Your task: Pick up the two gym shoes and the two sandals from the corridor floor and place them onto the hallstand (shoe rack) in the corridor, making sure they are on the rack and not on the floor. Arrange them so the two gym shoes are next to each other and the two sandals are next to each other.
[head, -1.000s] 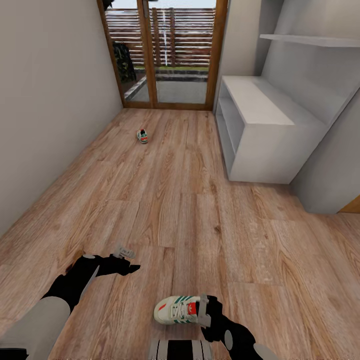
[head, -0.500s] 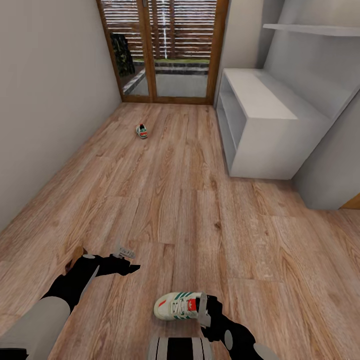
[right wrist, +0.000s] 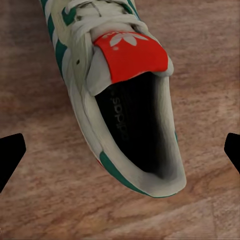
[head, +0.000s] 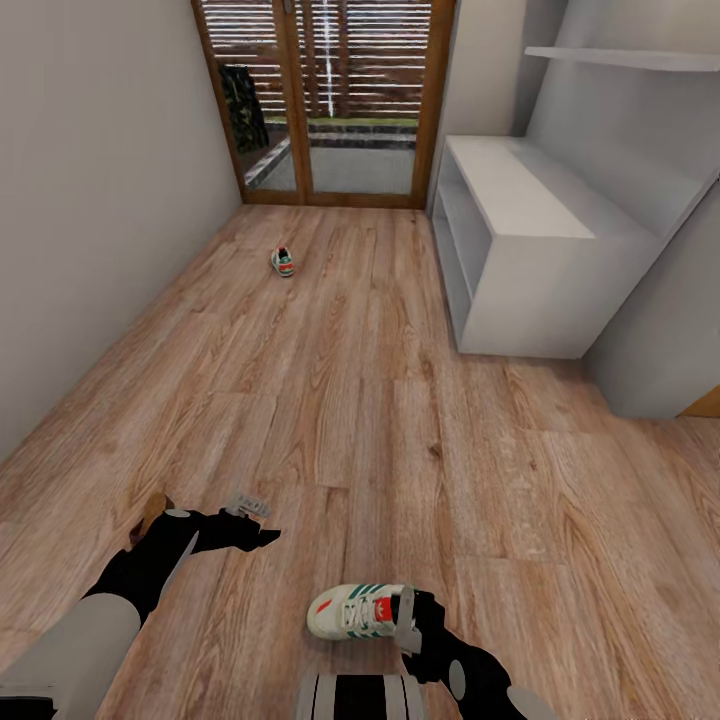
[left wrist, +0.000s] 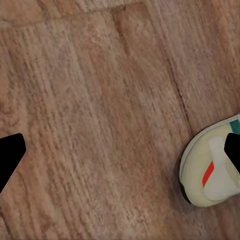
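One gym shoe [head: 355,612], white with green stripes and a red-orange tongue patch, lies on the corridor floor [head: 380,400] just in front of me. My right gripper [head: 405,622] is at its heel. In the right wrist view the right gripper [right wrist: 120,152] is open, its fingertips wide on either side of the shoe [right wrist: 125,115]. My left gripper [head: 258,520] hovers open over bare planks to the shoe's left; the left gripper [left wrist: 120,150] has that shoe [left wrist: 210,170] beside one fingertip. The other gym shoe [head: 284,262] lies far off near the door. A small brown piece [head: 152,510], perhaps a sandal, peeks out beside my left forearm. The hallstand [head: 510,200] stands at the right.
A wood-framed glass door [head: 330,100] closes the corridor's far end. A plain wall [head: 90,200] runs along the left. A floating shelf [head: 625,58] hangs above the hallstand's bench, and a grey panel [head: 660,340] juts out at the right.
The camera tilted slightly, shifting the whole picture, and the brown piece by my left forearm came a little further into view. Both arms and the near shoe kept their places.
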### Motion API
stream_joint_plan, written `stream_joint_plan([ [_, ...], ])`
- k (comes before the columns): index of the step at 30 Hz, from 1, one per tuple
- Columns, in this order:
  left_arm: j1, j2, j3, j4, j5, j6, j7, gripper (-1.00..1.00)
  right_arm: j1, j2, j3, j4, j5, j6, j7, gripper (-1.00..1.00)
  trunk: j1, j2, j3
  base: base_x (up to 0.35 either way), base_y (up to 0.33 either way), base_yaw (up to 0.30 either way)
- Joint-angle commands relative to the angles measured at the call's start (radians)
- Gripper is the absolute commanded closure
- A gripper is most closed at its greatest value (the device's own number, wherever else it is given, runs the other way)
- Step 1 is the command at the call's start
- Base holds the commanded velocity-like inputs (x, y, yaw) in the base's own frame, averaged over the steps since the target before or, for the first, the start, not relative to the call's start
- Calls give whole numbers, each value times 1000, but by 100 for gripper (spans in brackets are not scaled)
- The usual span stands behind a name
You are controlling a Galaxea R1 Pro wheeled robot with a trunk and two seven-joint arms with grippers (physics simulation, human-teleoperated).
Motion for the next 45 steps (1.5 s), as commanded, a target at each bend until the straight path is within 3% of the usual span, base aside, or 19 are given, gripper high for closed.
stream_joint_plan([
  [1, 0, 1, -1, -2, -6, 3, -4, -100, 0, 0, 2, -2, 7, 5, 5, -100, 0, 0, -1, 0, 0, -107],
  [17, 0, 0, -1, -2, -6, 4, -3, -100, 0, -7, -1, -9, 9, 5, -2, -100, 0, 0, -1, 0, 0, -86],
  [32, 0, 1, -1, -2, -6, 4, -3, -100, -1, -12, -2, -72, 11, 8, -2, -100, 0, 0, -1, 0, 0, -4],
  [45, 0, 0, -1, -2, -6, 3, -4, -100, -31, -16, -2, -78, 13, 9, 2, -100, 0, 0, -1, 0, 0, 0],
])
